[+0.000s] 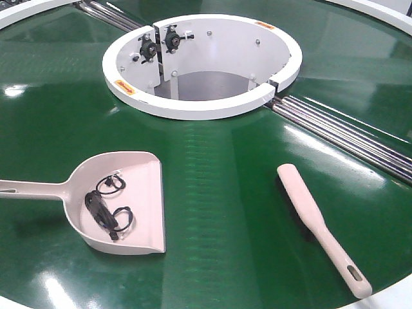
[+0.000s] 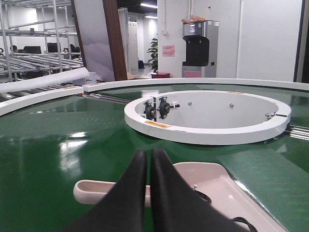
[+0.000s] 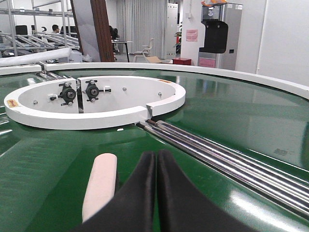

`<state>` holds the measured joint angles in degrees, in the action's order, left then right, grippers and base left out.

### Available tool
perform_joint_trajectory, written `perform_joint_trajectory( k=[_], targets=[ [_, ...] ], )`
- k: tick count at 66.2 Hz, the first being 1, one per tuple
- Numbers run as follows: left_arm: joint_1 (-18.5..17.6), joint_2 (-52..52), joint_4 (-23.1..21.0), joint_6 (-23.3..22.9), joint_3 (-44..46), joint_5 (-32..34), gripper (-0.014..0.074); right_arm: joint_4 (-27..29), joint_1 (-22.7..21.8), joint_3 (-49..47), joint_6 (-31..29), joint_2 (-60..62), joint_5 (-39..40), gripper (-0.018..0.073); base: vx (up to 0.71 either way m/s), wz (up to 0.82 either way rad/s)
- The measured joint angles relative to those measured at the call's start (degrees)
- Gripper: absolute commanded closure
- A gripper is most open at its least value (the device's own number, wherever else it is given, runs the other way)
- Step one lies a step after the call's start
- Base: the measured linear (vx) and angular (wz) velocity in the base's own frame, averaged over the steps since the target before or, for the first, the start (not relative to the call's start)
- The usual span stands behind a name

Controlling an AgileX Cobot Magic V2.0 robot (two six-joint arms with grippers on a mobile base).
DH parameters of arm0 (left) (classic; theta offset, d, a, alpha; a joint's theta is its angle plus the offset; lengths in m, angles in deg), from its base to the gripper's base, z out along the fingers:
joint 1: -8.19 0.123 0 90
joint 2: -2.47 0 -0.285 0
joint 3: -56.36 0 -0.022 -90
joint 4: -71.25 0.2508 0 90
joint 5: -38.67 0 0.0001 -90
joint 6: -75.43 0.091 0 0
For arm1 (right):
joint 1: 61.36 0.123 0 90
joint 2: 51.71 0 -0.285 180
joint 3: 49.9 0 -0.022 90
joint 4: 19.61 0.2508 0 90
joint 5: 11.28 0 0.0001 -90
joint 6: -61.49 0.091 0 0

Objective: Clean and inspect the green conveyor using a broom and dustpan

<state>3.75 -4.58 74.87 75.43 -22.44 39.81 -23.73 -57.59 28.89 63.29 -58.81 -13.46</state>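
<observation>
One slim beige-pink plastic broom (image 3: pixel 100 189) lies just left of the right gripper (image 3: pixel 156 157), its long axis running away from the closed, empty jaws. One wide beige-pink plastic dustpan (image 2: pixel 212 186), holding black cable, lies beneath the left gripper (image 2: pixel 148 155), jaws nearly closed, on the glossy green conveyor (image 1: pixel 225 193).

Neither arm shows up in the front-facing view, only the wrist cams catch them. Left gripper (image 2: pixel 149 157) sits at the bottom centre of its frame: two black tapered fingers (image 2: pixel 126 195) nearly together, tips just apart, nothing between them. Right gripper (image 3: pixel 156 157) looks much the same, bottom centre, black fingers (image 3: pixel 181 203) closed flat against each other with just a thin seam.
</observation>
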Motion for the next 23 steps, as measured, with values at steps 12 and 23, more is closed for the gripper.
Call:
perform_joint_trajectory(
  k=[12,23],
  targets=[
    [0.00,0.00,0.00,0.00,0.00,0.00,0.0603,0.00,0.00,0.00,0.00,0.00,0.00,0.0568,0.00,0.00],
    [0.00,0.00,0.00,0.00,0.00,0.00,0.0603,0.00,0.00,0.00,0.00,0.00,0.00,0.0568,0.00,0.00]
  ],
)
